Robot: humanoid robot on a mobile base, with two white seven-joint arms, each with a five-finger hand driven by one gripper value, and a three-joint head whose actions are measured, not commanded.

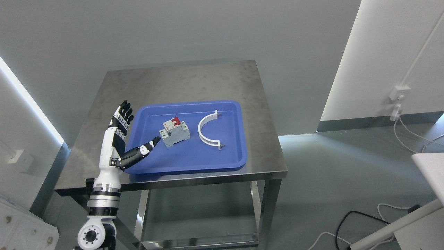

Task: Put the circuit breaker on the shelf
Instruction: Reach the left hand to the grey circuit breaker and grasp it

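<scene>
Just off the thumb tip of the left hand point(119, 139), the circuit breaker point(174, 132) lies on the floor of a blue tray point(194, 163), near the tray's middle and slightly toward the hand's side. The breaker is a grey block lying flat, its long axis running diagonally from the end nearest the thumb up and away toward the far right. Its red switch lever sits on the far side, pointing away from the camera toward the back of the tray.

The left hand stands upright over the tray's left rim, palm turned toward the breaker, its four fingers point(124, 113) straight and pointing away from the robot, the thumb point(147, 147) stretched out sideways toward the breaker. The fingers are spread apart and hold nothing; the thumb tip stops just short of the breaker's near corner, though whether it touches is hard to tell.

Beyond the breaker from the hand, a white curved bracket point(205, 130) lies in the same tray, apart from the breaker. The tray rests on a steel table point(180, 80).
</scene>
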